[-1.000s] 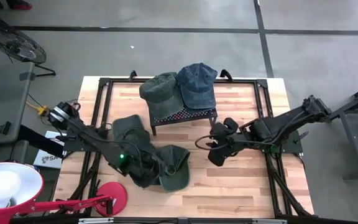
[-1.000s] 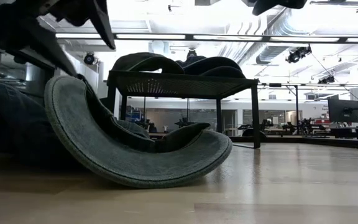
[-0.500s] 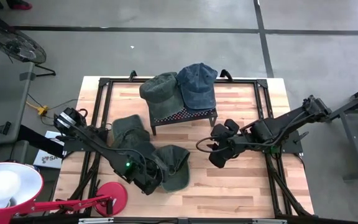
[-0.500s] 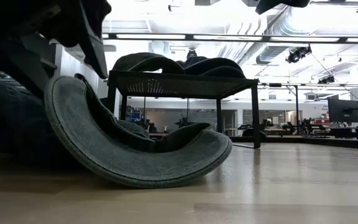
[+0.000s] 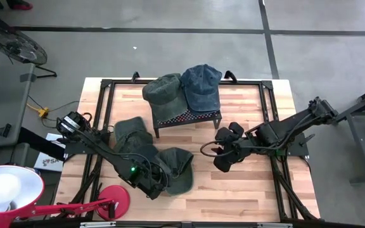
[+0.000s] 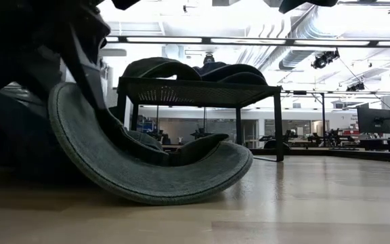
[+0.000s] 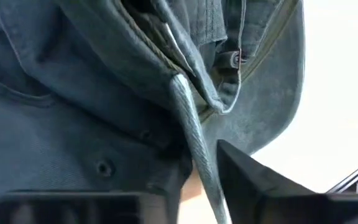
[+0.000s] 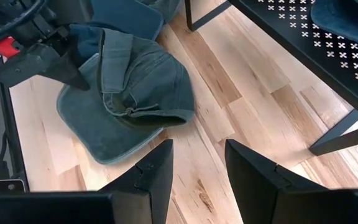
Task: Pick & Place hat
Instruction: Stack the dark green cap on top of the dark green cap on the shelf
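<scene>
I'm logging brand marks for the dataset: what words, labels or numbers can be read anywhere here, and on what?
None can be read for certain.
White sheet by the wooden table's left edge: dark print, too small to read.
Green cloth caps and black perforated metal stand: no lettering visible.

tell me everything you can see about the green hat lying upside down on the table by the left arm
The green hat is a faded olive cap of washed cotton-like fabric, lying crown down on the wooden table, its inside and back strap showing in the right wrist view. Its curved brim tilts upward in the low view. The left hand is at its edge, one finger on the fabric. Another dark green hat lies just beside it.
</scene>
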Motion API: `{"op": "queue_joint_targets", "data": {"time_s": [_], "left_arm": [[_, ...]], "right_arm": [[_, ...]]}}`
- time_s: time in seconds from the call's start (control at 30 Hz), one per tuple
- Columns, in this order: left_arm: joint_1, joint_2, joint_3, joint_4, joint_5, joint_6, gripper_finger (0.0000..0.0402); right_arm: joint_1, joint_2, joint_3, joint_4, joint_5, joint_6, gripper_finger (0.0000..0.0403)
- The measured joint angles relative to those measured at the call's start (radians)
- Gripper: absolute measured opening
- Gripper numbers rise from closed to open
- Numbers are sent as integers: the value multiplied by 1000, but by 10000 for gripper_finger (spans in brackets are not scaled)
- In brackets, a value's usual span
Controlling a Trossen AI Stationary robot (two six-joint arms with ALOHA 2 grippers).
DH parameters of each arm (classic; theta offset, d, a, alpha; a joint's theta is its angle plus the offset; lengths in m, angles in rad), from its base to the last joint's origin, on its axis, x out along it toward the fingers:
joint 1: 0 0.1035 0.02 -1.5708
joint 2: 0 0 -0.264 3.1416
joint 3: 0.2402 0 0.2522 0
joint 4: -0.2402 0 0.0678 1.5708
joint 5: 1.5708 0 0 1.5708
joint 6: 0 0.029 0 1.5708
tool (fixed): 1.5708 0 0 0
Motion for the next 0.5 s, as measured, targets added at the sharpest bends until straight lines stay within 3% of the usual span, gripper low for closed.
{"op": "queue_joint_targets", "data": {"time_s": [0.17, 0.37, 0.5], "left_arm": [[0, 0, 0, 5, -5, 45, 13], [0, 0, 8, 7, -10, 123, 10], [0, -2, 66, -19, -33, 262, 9]], "right_arm": [[11, 0, 0, 0, -6, 0, 138], [33, 0, 0, 2, -18, 0, 138], [51, 0, 0, 1, -42, -8, 138]]}}
